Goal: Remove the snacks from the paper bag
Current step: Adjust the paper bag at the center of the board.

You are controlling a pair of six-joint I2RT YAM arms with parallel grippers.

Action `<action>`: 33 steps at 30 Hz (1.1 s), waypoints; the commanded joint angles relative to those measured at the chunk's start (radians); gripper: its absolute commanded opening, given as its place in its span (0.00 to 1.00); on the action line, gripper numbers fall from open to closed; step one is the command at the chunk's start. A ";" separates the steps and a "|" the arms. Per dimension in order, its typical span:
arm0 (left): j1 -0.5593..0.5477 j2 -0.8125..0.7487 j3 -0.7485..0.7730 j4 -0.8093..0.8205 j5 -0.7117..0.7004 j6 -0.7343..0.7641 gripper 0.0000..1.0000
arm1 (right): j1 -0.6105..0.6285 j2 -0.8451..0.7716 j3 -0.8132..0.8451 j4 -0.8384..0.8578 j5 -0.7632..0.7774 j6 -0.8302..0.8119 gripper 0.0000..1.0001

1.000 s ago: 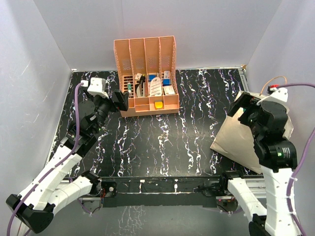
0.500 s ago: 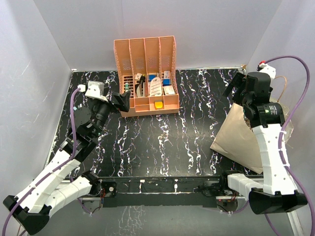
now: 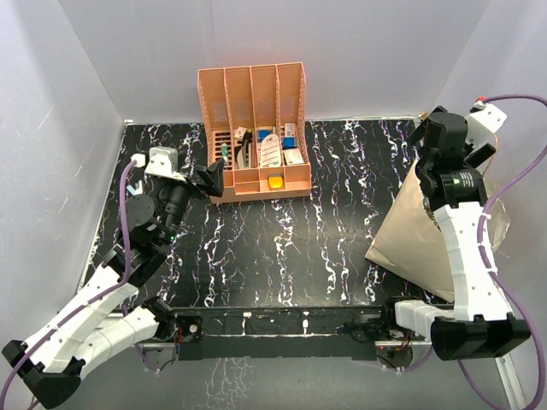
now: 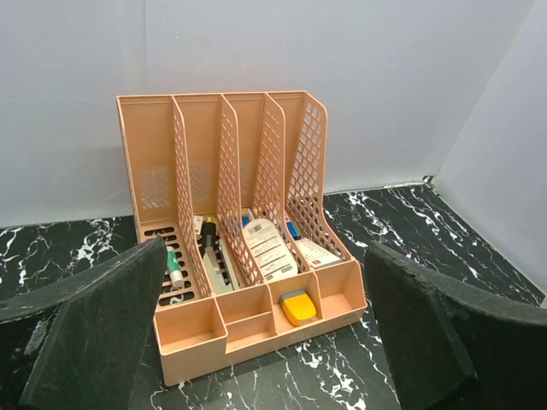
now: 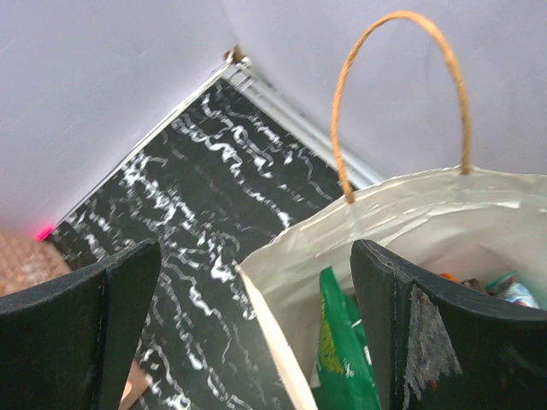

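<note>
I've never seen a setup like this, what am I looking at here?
Two white robot arms are bolted at the near edge of a black marbled table. The wide picture looks down from above and behind them; the other two come from a camera on each wrist, the dark slabs being gripper fingers. A peach organizer stands at the back, a tan paper bag on the right. The left gripper faces the organizer; the right gripper looks into the bag, where a green packet shows. Both are open, holding nothing.
</note>
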 commanded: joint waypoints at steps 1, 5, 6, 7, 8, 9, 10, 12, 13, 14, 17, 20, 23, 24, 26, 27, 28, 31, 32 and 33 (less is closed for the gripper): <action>-0.017 -0.025 -0.005 0.042 -0.041 0.020 0.98 | -0.015 0.065 0.060 0.103 0.162 -0.050 0.98; -0.023 -0.031 -0.006 0.040 -0.063 0.023 0.98 | -0.071 0.123 0.069 0.120 0.184 -0.045 0.98; -0.024 -0.033 -0.006 0.041 -0.062 0.023 0.98 | -0.098 0.138 0.068 0.130 0.176 -0.044 0.98; -0.025 -0.034 -0.006 0.040 -0.062 0.023 0.98 | -0.115 0.147 0.065 0.145 0.160 -0.046 0.98; -0.025 -0.036 -0.006 0.040 -0.062 0.024 0.98 | -0.134 0.155 0.059 0.160 0.145 -0.049 0.98; -0.025 -0.037 -0.006 0.040 -0.062 0.024 0.98 | -0.150 0.165 0.056 0.173 0.134 -0.050 0.98; -0.026 -0.037 -0.008 0.041 -0.064 0.026 0.98 | -0.166 0.175 0.055 0.181 0.124 -0.050 0.98; -0.027 -0.038 -0.009 0.044 -0.067 0.026 0.98 | -0.199 0.198 0.057 0.190 0.091 -0.052 0.97; -0.026 -0.038 -0.009 0.044 -0.067 0.026 0.98 | -0.214 0.209 0.057 0.193 0.077 -0.049 0.97; -0.027 -0.039 -0.008 0.044 -0.066 0.028 0.98 | -0.229 0.217 0.053 0.202 0.061 -0.049 0.96; -0.029 -0.041 -0.009 0.044 -0.065 0.026 0.98 | -0.255 0.234 0.032 0.259 -0.014 -0.067 0.94; -0.030 -0.039 -0.009 0.044 -0.067 0.026 0.99 | -0.258 0.243 0.009 0.306 -0.058 -0.099 0.87; -0.030 -0.038 -0.009 0.044 -0.068 0.026 0.98 | -0.264 0.247 -0.005 0.315 -0.065 -0.101 0.78; -0.030 -0.036 -0.009 0.044 -0.070 0.025 0.98 | -0.267 0.243 -0.014 0.322 -0.069 -0.102 0.74; -0.030 -0.035 -0.010 0.044 -0.070 0.024 0.98 | -0.273 0.239 -0.030 0.347 -0.096 -0.111 0.66; -0.030 -0.033 -0.009 0.044 -0.070 0.023 0.98 | -0.274 0.242 -0.033 0.350 -0.100 -0.111 0.65; -0.030 -0.031 -0.010 0.044 -0.070 0.022 0.98 | -0.274 0.243 -0.035 0.350 -0.103 -0.109 0.63; -0.030 -0.024 -0.011 0.044 -0.078 0.021 0.98 | -0.277 0.239 -0.046 0.357 -0.129 -0.110 0.58; -0.030 -0.022 -0.011 0.045 -0.082 0.020 0.98 | -0.277 0.234 -0.050 0.366 -0.160 -0.121 0.57; -0.031 -0.019 -0.013 0.044 -0.083 0.020 0.98 | -0.277 0.229 -0.057 0.378 -0.192 -0.139 0.50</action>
